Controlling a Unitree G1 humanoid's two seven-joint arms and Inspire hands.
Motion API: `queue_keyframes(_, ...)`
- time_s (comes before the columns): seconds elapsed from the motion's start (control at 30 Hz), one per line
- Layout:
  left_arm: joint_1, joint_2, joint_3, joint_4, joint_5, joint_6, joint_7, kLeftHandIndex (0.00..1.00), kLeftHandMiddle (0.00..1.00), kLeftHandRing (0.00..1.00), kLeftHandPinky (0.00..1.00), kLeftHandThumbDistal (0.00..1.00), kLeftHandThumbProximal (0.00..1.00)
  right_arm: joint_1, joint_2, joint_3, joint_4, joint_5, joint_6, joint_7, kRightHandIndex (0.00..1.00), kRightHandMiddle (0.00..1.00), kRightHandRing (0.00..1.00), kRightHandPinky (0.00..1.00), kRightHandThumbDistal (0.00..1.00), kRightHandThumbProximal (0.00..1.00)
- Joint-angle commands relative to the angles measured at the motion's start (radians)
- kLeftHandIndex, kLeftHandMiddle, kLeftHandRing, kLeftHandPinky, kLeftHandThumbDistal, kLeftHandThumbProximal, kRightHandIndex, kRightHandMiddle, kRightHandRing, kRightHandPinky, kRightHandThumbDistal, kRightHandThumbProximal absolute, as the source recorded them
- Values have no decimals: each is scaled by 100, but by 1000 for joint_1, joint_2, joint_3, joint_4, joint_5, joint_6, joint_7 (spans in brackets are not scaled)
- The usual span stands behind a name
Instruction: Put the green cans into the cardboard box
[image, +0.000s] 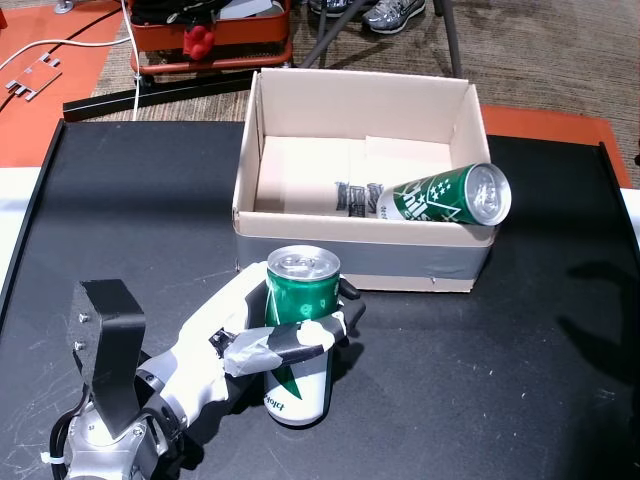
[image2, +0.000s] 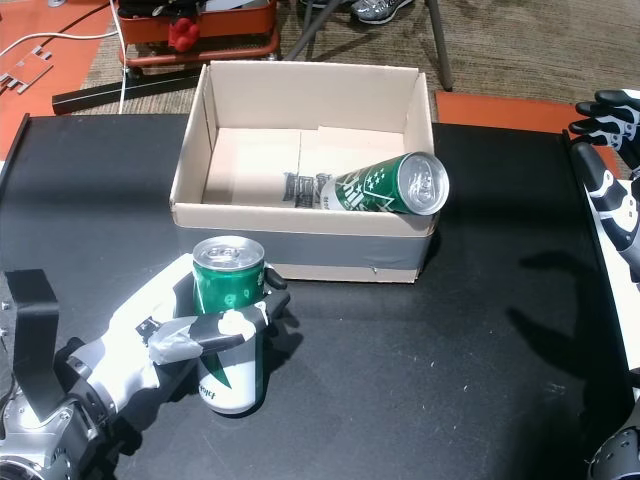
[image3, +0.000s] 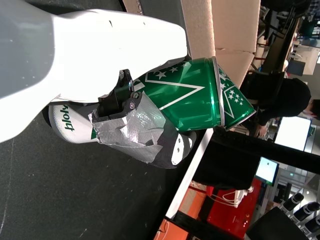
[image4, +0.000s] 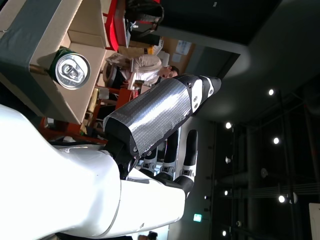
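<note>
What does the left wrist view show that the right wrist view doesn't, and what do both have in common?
Only the left wrist view shows the left hand closed around the upright green can on the black table, with grey tape on its thumb.

Only the right wrist view shows the right hand, open and holding nothing, fingers raised against a dark ceiling with lights, and the silver top of the green can lying tilted on the box's rim.

Both show the brown cardboard box and the room beyond the table, with a person in the background.
</note>
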Motion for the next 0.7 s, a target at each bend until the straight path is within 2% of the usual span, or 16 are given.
queue_keyframes(0.0,2,6,-1,6,6,3,7,29,27,28,31,13,0,-17,8,-4,4,3,-3,-5,41,45,53,55,100,33)
queue_keyframes(0.07,-6,11,-4,4,9,7,11,30,28,29,32,17,0,-19,8,-3,6,1,-5,-7,41,45,53,55,100,33)
queue_keyframes(0.27,-81,21,40,-21,-48,-20,-46,27,29,31,32,12,0,-36,4,-3,32,1,-7,8,42,46,54,56,100,32)
queue_keyframes(0.4,-153,39,68,-41,-80,-56,-87,32,32,34,35,1,0,-52,9,-4,56,-3,-19,11,42,46,54,56,100,32)
queue_keyframes(0.43,-172,45,74,-45,-84,-67,-90,33,31,33,35,5,0,-56,10,-5,61,-2,-22,13,42,46,54,56,100,32)
queue_keyframes(0.53,-224,66,83,-55,-89,-96,-88,36,32,34,36,1,0,-66,14,-6,75,-2,-29,17,42,46,54,56,100,31)
queue_keyframes(0.67,-282,96,93,-61,-100,-108,-100,42,35,36,39,0,0,-77,19,-9,88,1,-29,20,42,46,54,56,100,30)
